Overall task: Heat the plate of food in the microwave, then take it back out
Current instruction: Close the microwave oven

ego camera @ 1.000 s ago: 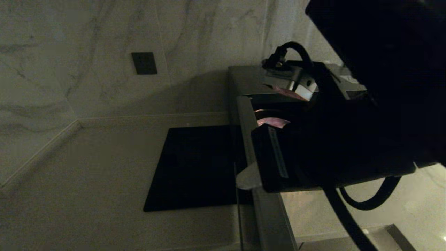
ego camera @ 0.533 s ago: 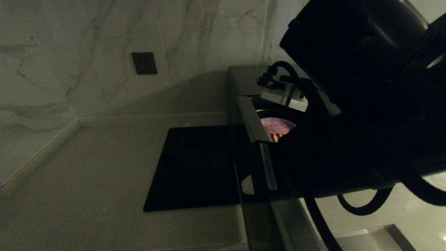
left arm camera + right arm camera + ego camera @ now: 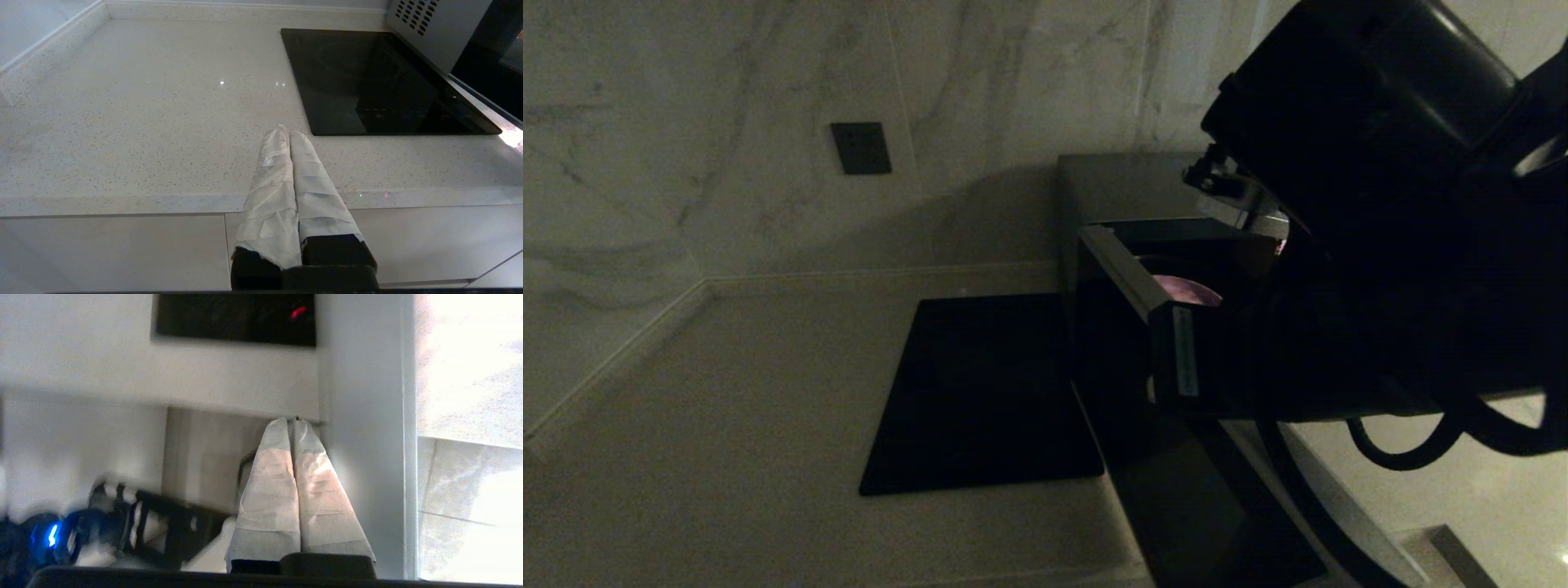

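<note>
The microwave (image 3: 1127, 184) stands at the right of the counter, its door (image 3: 1176, 457) partly open with the dark glass face turned toward me. Through the gap a sliver of the pale lavender plate of food (image 3: 1188, 291) shows inside the cavity. My right arm (image 3: 1380, 245) fills the foreground in front of the door and hides its gripper in the head view. In the right wrist view my right gripper (image 3: 293, 421) is shut on nothing, tips against a pale surface of the microwave. My left gripper (image 3: 286, 131) is shut and empty over the counter's front edge.
A flat black cooktop (image 3: 980, 392) lies on the counter just left of the microwave, also seen in the left wrist view (image 3: 380, 81). A dark wall socket (image 3: 860, 148) sits on the marble wall behind. Pale speckled counter (image 3: 143, 122) stretches to the left.
The microwave door has swung round from nearly edge-on to showing its dark glass face. My right arm moved with it. Less of the plate shows now.
</note>
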Tool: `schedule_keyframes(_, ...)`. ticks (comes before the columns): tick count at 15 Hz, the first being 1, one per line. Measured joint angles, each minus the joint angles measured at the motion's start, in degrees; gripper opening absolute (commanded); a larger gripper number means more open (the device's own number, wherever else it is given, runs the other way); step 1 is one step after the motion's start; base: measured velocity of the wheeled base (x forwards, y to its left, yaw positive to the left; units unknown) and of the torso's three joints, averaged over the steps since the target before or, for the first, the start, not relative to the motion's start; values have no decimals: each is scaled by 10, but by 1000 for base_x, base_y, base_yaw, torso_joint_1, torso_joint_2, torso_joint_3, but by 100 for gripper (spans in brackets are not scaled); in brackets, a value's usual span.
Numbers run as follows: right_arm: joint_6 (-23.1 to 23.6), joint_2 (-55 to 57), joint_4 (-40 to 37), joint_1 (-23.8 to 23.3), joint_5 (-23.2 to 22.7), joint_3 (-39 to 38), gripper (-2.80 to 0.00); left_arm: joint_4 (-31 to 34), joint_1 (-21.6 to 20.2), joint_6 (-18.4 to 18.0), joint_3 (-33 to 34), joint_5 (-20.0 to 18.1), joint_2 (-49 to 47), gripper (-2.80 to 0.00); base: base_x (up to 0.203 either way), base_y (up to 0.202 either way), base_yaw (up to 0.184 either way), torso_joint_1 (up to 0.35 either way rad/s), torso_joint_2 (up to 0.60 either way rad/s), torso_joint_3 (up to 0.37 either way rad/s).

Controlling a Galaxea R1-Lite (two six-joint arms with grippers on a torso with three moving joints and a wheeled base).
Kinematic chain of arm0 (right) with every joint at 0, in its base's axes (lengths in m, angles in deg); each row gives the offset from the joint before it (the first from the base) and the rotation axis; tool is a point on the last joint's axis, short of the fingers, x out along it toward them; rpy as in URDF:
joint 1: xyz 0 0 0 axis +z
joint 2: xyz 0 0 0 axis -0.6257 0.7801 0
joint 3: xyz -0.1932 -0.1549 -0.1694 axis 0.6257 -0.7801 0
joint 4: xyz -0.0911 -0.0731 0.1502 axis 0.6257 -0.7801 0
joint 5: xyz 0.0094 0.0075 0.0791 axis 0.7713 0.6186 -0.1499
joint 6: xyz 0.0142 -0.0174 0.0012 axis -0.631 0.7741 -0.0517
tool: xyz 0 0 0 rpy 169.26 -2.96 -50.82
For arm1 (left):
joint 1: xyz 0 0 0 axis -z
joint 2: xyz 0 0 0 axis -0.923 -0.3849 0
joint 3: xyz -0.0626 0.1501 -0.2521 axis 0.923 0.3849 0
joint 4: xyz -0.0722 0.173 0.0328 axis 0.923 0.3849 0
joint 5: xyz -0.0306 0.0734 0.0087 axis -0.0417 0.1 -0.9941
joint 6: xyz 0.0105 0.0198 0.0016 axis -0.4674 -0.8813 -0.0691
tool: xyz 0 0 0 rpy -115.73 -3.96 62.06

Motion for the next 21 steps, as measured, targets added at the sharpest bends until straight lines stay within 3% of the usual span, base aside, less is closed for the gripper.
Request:
schedule_keyframes(5, -15, -25, 0, -56, 25, -40, -280, 0, 0, 0, 0, 0, 0, -280, 0, 0, 0, 0, 0, 0)
schedule_keyframes(10, 0, -70, 6, -162, 21, -85, -280, 0, 0, 0, 0, 0, 0, -280, 0, 0, 0, 0, 0, 0)
schedule_keyframes(15, 54, -113, 74, -302, -13, -151, -280, 0, 0, 0, 0, 0, 0, -280, 0, 0, 0, 0, 0, 0)
schedule_keyframes(21, 74, -119, 156, -380, -64, -183, -280, 0, 0, 0, 0, 0, 0, -280, 0, 0, 0, 0, 0, 0)
